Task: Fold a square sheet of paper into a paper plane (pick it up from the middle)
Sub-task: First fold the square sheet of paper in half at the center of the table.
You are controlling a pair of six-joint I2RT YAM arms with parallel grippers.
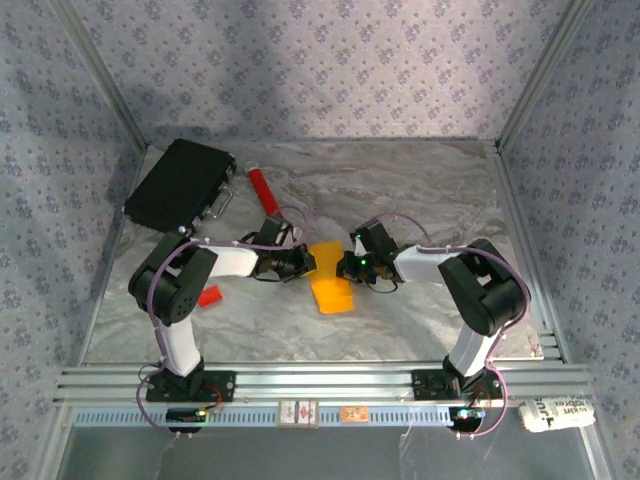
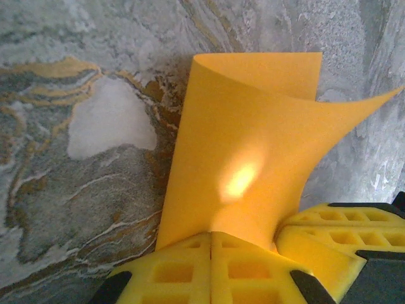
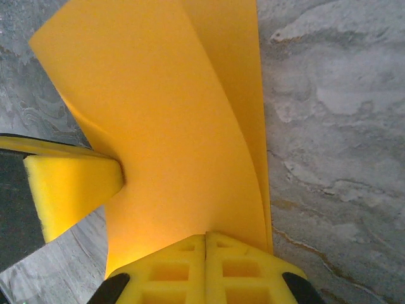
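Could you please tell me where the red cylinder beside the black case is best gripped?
Probably around its middle, from above, pinching across its width: the red cylinder lies flat and slanted on the table, with the black case close on its left.

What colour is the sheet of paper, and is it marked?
The square sheet of paper is plain orange-yellow, unmarked; clearest in the right wrist view.

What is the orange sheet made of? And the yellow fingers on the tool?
The orange sheet looks like thin matte paper: it curls softly without cracking. The fingers of the left tool look like yellow moulded plastic or rubber, dull, with square pockets; which one is unclear.
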